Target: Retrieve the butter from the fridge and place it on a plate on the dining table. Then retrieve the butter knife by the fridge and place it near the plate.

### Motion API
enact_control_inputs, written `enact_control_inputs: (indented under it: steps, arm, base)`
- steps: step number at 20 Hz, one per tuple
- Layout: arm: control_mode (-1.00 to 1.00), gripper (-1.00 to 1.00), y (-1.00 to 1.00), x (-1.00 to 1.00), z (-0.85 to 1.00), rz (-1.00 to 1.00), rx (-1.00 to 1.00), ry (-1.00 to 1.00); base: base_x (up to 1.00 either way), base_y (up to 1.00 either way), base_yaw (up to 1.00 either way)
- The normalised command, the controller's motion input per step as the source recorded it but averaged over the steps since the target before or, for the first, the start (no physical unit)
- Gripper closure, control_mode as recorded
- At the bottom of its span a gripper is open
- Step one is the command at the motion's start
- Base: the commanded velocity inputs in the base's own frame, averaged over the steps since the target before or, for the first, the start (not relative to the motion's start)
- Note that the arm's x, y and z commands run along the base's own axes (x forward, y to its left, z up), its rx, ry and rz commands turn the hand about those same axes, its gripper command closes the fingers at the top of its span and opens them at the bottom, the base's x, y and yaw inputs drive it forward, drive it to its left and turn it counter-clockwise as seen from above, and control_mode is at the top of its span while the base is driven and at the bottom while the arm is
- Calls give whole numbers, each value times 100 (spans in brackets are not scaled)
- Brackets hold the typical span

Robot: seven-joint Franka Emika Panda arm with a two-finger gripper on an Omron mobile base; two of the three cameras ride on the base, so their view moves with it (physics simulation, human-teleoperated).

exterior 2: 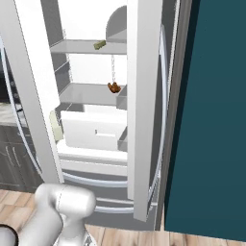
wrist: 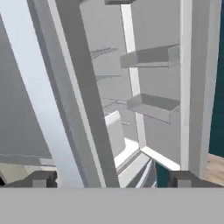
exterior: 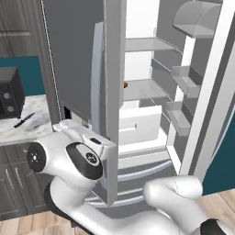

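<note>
Item 1. Fridge (exterior 2: pixel 144 120): tall grey steel unit, both upper doors swung open, white interior with shelves and a drawer on show. It stands directly ahead of the gripper; the edge of the left door (exterior: pixel 112 92) crosses just in front of the fingers in the hand view.

Item 2. Counter (exterior: pixel 32 121): marbled top, off to the gripper's left, beyond the left door.

Item 3. Gripper (wrist: pixel 113 179): released, jaws spread to their widest, nothing between them. Low and outside the cabinet, facing in past the door edge.

Item 4. Butter knife (exterior: pixel 24 120): thin, black, lying on the counter, well apart from the gripper.

Item 5. Butter (exterior 2: pixel 99 44): small pale olive stick on the upper shelf, above and deeper than the gripper, not yet reached.

Item 6. Orange-brown food (exterior 2: pixel 114 87): on the shelf below the butter.

Risk, as judged: the left door edge sits so close that a straight advance could strike it. Reaching up, the wrist may clip a shelf lip, or the wide jaws may close on the orange-brown item instead.
</note>
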Motion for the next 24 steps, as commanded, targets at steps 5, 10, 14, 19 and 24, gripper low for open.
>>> enact_control_inputs:
  steps: [5,10,14,19,24]
  arm:
    - [-100,-100,-77,-77,21,2,44,-12]
    - [-100,-100,-91,-7,19,7,62,2]
    - [-100,-100,-94,3,18,6,63,1]
    - [-100,-100,-54,8,3,6,76,1]
    - [-100,-100,-36,27,0,8,74,3]
  base:
    - [0,0,0]
    - [0,0,0]
    - [0,0,0]
    - [0,0,0]
    - [0,0,0]
